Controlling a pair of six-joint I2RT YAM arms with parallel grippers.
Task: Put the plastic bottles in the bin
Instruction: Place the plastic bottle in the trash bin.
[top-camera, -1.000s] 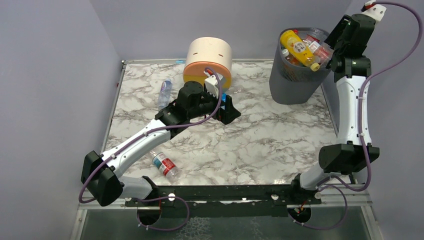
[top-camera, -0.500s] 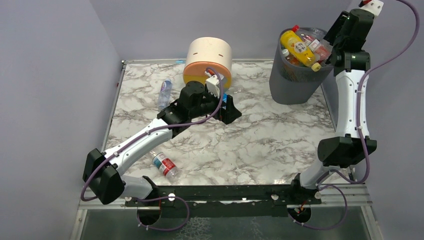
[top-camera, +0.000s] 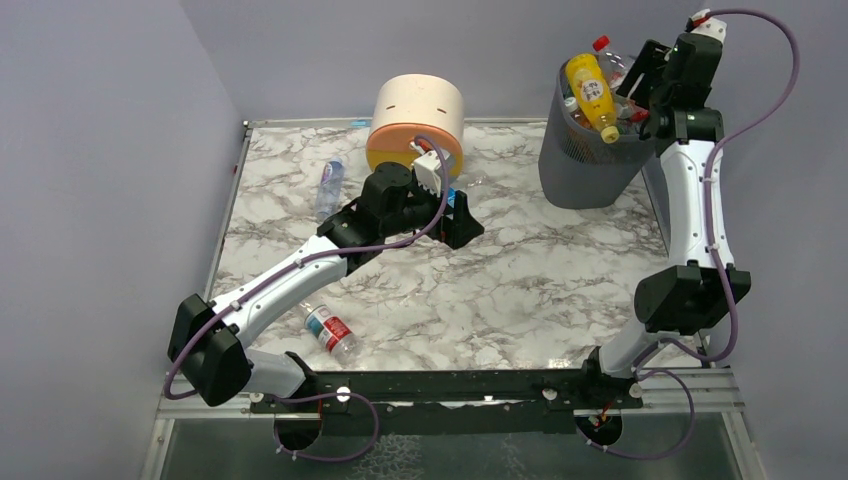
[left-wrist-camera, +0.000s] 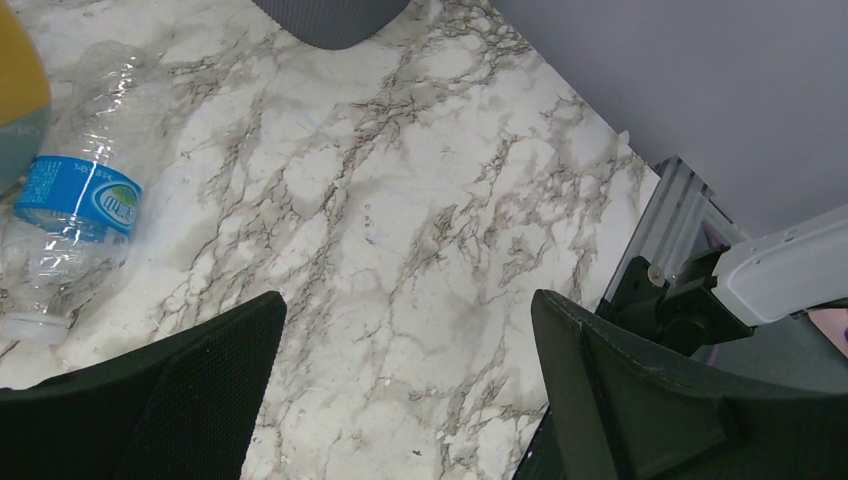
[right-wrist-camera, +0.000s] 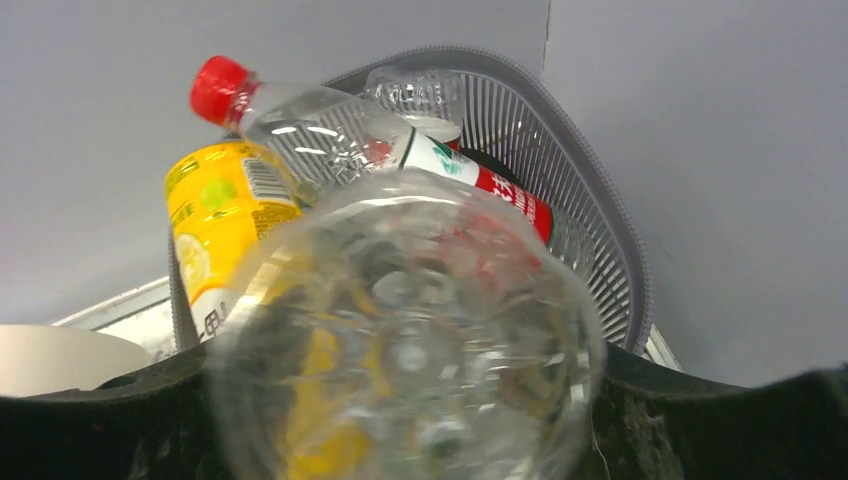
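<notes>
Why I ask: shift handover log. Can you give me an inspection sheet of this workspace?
Surface: white marble-patterned tabletop, no spill seen.
Job's things: tall dark grey mesh bin heaped with bottles, a yellow plastic bottle on top. On the table are a clear blue-label bottle near the left edge, a clear red-label bottle near the arm bases, and a second blue-label bottle beside the left hand.
Clutter: round cream-orange-yellow drawer unit.
Hands: left hand open over bare tabletop; right hand shut on a clear plastic bottle at the bin's rim.
Cables: purple cables loop along both arms, no snag seen.
Surroundings: lavender walls.
</notes>
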